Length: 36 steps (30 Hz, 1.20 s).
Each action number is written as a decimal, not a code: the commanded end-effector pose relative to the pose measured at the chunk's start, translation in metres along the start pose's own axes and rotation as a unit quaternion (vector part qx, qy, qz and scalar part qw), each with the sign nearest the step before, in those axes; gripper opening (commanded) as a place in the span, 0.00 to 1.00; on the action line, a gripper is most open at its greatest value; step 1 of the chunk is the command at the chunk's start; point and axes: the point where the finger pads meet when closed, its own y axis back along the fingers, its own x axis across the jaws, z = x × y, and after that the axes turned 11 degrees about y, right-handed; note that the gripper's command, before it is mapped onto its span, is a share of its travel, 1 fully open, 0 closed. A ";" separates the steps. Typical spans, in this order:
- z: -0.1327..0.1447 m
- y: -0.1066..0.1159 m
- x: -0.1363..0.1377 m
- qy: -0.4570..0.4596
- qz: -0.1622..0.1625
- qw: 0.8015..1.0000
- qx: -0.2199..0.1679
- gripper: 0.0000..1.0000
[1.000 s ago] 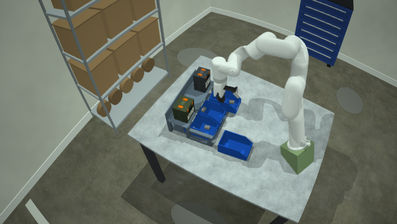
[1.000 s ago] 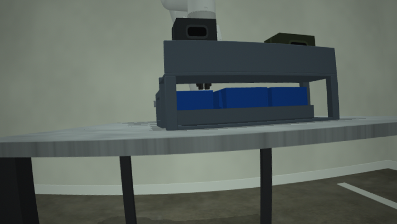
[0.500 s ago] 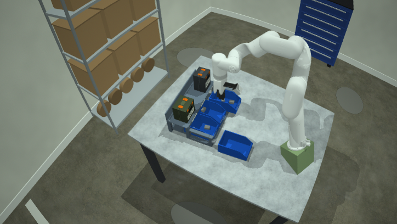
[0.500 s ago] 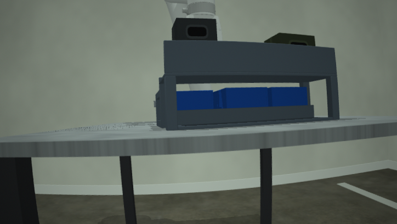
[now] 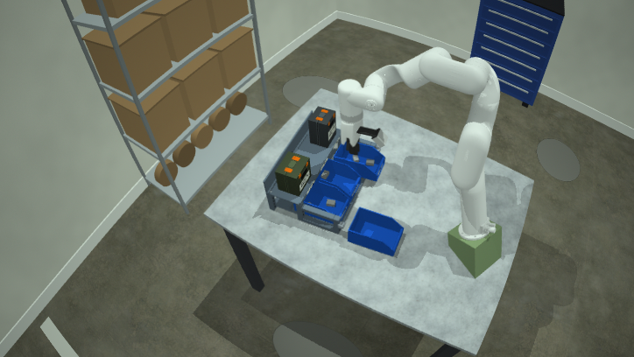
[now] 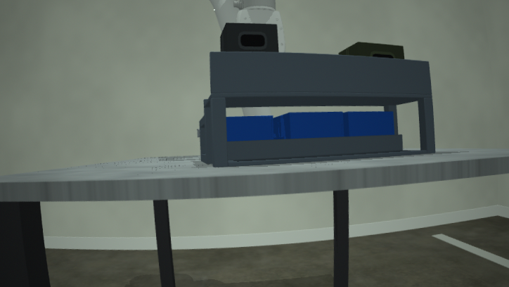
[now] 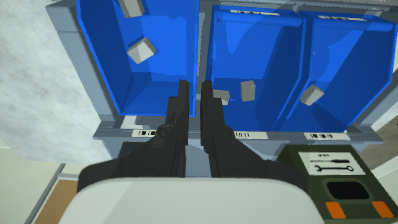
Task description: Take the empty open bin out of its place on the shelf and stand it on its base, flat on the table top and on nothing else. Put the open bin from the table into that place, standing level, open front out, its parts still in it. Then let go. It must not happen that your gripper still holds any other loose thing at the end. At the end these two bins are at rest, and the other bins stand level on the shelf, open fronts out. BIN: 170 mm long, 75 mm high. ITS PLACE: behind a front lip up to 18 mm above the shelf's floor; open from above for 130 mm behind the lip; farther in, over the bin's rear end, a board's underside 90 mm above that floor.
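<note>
The empty blue bin (image 5: 376, 233) stands on the table top (image 5: 426, 305) in front of the shelf's near end. The bin with grey parts (image 5: 370, 171) (image 6: 249, 128) (image 7: 160, 30) is in the shelf's far place. It juts farther forward than its neighbours, and its front looks raised over the lip. My gripper (image 5: 353, 152) (image 7: 195, 94) is above its rear, beside the middle bin. The fingers are narrowly open; the side wall shows in line with the gap, but they do not hold it. Fingertip height is unclear.
The middle bin (image 5: 343, 172) (image 6: 315, 124) (image 7: 260, 45) and near bin (image 5: 321, 195) (image 6: 370, 122) (image 7: 340, 50) hold grey parts on the shelf. A black case (image 5: 322, 128) and green case (image 5: 290, 177) (image 7: 320, 180) stand on the upper board behind.
</note>
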 end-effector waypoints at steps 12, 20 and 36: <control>0.000 0.015 0.000 0.000 0.000 1.000 -0.002 0.10; 0.000 0.018 0.000 0.000 0.000 1.000 -0.002 0.10; 0.000 0.019 0.000 0.000 0.000 1.000 -0.002 0.00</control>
